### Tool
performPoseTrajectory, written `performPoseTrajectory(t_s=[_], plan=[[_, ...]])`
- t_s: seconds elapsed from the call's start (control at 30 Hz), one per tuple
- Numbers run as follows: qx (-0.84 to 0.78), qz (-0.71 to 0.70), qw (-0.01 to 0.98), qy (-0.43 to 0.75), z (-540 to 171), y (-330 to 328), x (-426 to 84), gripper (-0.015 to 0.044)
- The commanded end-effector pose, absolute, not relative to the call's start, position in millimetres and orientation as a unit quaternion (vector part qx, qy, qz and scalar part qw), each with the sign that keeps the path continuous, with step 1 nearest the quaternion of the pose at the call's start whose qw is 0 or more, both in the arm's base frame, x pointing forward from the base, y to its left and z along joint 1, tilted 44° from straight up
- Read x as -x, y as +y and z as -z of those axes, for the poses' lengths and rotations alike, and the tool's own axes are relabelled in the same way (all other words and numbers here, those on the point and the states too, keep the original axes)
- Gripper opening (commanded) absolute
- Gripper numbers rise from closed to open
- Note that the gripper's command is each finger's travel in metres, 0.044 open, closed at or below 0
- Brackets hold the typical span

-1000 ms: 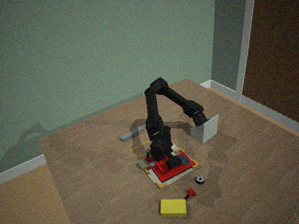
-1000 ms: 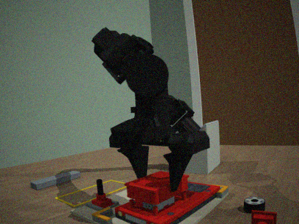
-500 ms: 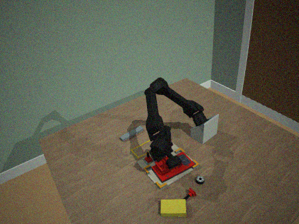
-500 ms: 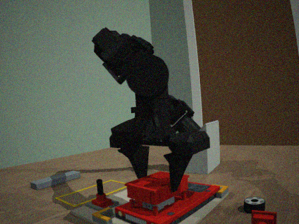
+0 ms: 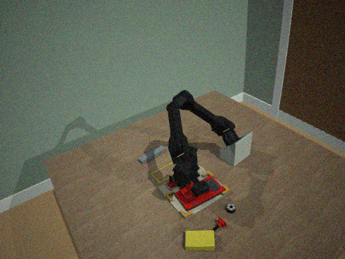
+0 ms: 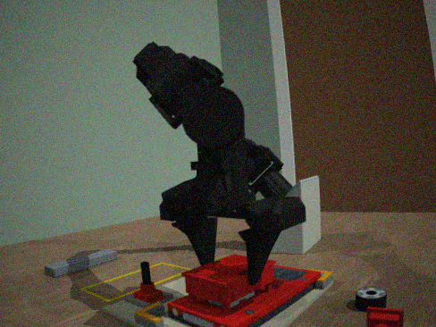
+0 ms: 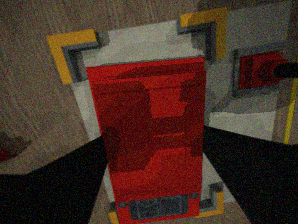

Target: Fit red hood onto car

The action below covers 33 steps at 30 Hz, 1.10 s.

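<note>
The red hood (image 5: pixel 186 192) (image 6: pixel 214 286) (image 7: pixel 170 165) is over the red chassis deck (image 5: pixel 192 204) (image 6: pixel 288 286) (image 7: pixel 194 207), roof up and roughly lined up with it. My gripper (image 5: pixel 191 189) (image 6: pixel 230 272) (image 7: pixel 153 134) is shut on the hood, one finger on each long side. In the exterior view a grey strip, seemingly the engine block (image 6: pixel 243 298), shows below the hood's near edge. The pegs and corner holes are hidden, so I cannot tell whether the hood sits flat. The chassis lies in the jig (image 5: pixel 178 209) (image 6: pixel 326 279) (image 7: pixel 145 42).
A red piece with a black post (image 5: pixel 171 183) (image 6: pixel 148 292) (image 7: pixel 260 70) stands beside the jig. A grey bar (image 5: pixel 152 154) (image 6: pixel 81 262) and a white panel (image 5: pixel 243 150) (image 6: pixel 311 214) are farther back. A wheel (image 5: pixel 230 208) (image 6: pixel 371 298), a red part (image 5: pixel 221 223) (image 6: pixel 385 318) and a yellow block (image 5: pixel 199 240) lie nearer.
</note>
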State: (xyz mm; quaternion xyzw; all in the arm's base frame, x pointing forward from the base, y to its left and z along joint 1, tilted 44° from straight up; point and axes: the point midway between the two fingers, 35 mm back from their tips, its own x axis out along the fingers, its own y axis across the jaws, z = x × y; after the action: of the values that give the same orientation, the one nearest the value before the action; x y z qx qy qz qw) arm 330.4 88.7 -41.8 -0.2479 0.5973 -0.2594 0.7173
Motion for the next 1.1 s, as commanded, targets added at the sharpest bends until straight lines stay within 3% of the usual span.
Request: performPoseTrajectory(t_s=[0.0, 1.07], plan=[[0.252, 0.260, 0.717, 0.596, 43.2, 86.7, -330.1, 0.0000], [0.251, 0.259, 0.717, 0.597, 39.4, 90.4, -329.6, 0.0000]])
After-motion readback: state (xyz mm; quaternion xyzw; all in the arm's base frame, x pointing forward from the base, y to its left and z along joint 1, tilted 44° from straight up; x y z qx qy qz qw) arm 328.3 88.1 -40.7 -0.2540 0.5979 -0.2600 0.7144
